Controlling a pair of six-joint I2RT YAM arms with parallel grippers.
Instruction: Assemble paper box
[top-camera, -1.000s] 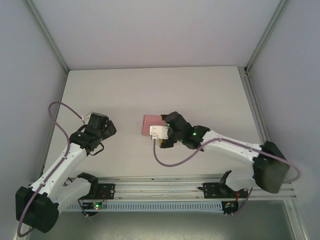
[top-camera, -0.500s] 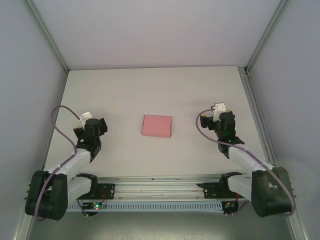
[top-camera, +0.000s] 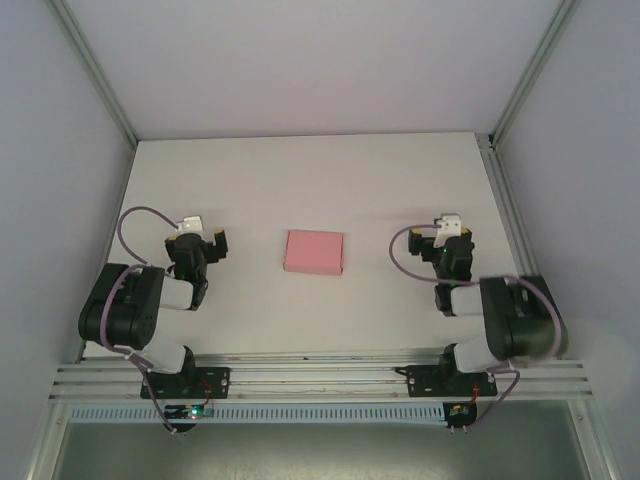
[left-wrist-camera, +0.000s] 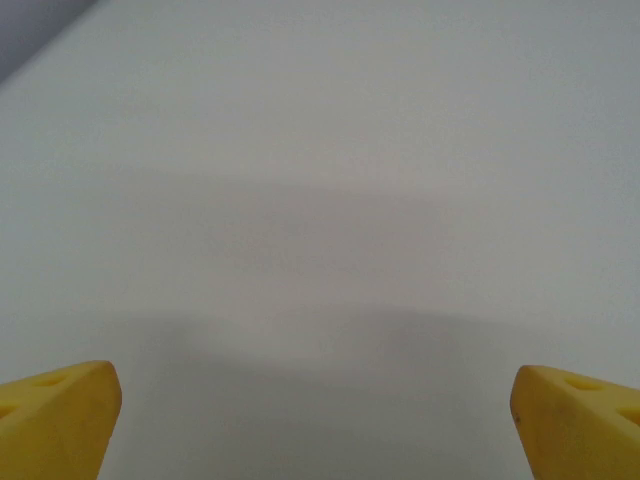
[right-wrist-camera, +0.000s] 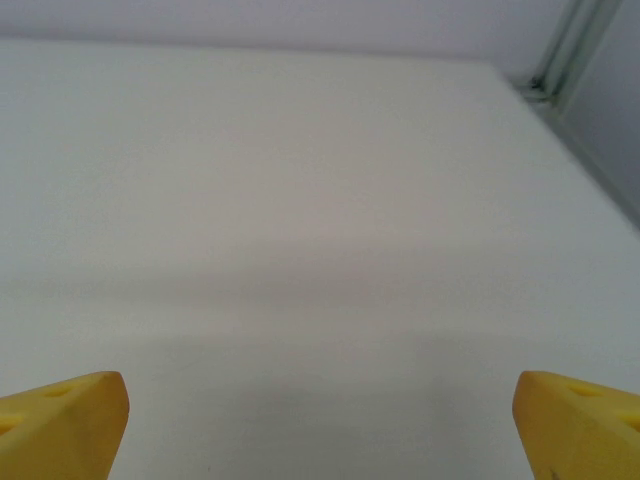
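The paper box (top-camera: 313, 252) is a small flat pink rectangle lying alone in the middle of the white table (top-camera: 300, 170). My left gripper (top-camera: 196, 238) sits well to its left, over bare table, with the arm folded back toward its base. In the left wrist view the left gripper (left-wrist-camera: 316, 425) is open, its yellow fingertips (left-wrist-camera: 55, 415) far apart with nothing between them. My right gripper (top-camera: 450, 238) rests well to the right of the box, arm folded too. The right gripper (right-wrist-camera: 320, 430) is open and empty over bare table, its yellow fingertips (right-wrist-camera: 60, 420) wide apart.
Grey enclosure walls surround the table on three sides. A metal corner post (right-wrist-camera: 560, 50) stands at the back right. The aluminium rail (top-camera: 320, 375) carrying both arm bases runs along the near edge.
The right gripper left the box and swung out to the right. Both arms folded back toward their bases. The box now lies uncovered and has not shifted.
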